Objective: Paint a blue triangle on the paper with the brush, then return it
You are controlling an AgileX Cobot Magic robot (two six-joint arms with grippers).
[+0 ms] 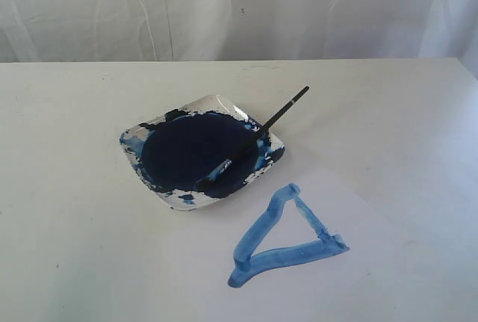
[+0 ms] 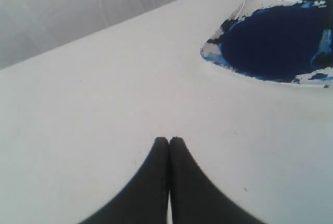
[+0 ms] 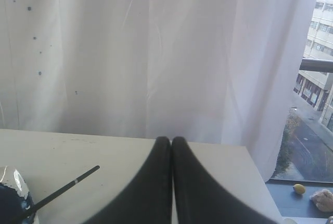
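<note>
Light-blue triangle outline (image 1: 287,254) on white paper sheet (image 1: 293,228), thin black-handled brush (image 1: 258,139) lying in navy-filled dish (image 1: 216,102), left claw (image 2: 169,141) and right claw (image 3: 171,140) pinched together

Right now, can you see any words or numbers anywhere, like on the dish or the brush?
None: no words, numbers or signs can be read anywhere.
The dish, the brush, the paper and the curtain carry no writing.
The blue triangle is a painted shape, not a letter.
</note>
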